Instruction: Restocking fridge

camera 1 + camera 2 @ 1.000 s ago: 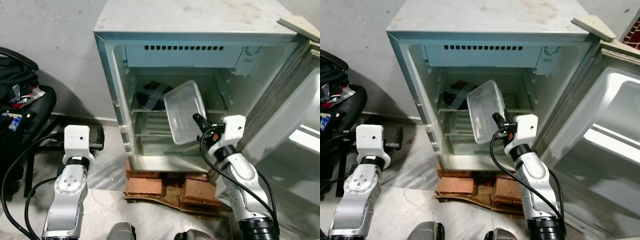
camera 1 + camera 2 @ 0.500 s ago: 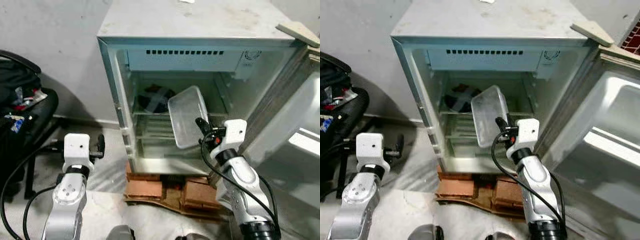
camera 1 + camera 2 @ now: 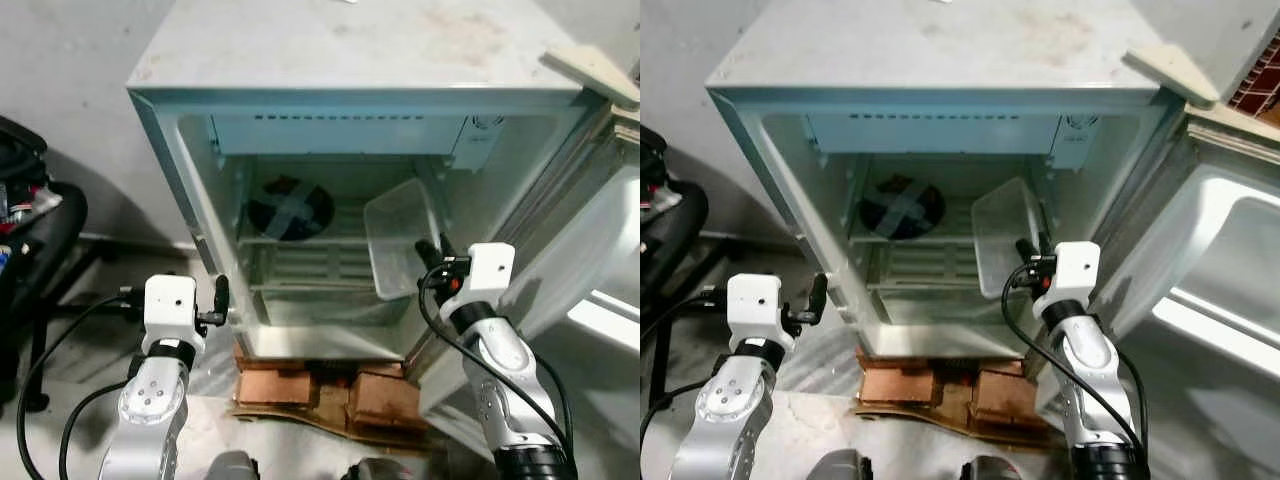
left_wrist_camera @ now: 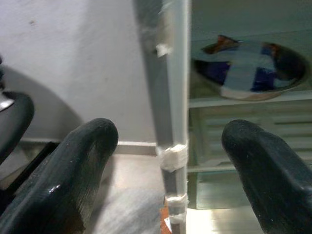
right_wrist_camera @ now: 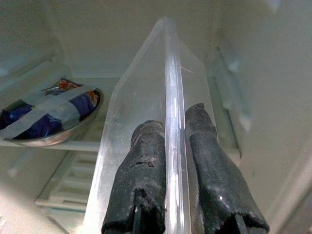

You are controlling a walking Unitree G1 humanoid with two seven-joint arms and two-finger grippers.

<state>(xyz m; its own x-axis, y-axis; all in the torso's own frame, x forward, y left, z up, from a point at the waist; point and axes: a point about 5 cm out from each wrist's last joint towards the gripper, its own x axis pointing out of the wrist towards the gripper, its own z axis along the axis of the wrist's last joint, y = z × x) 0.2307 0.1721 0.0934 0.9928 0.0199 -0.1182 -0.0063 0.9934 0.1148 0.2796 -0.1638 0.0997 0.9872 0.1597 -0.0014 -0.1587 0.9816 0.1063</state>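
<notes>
At the left we find the left gripper (image 3: 219, 300) idle, fingers spread and empty, just outside the left wall of the fridge (image 3: 160, 120), whose open front edge runs between its fingers in the wrist view. Inside, a taped bowl (image 3: 290, 208) sits on the upper shelf (image 3: 300, 238), left of centre. At the right, the right gripper (image 3: 428, 256) pinches one wall of the clear tub (image 3: 403, 240), holding it tilted within the fridge's right side, we judge so it clears the opening; whether it touches the shelf is unclear.
</notes>
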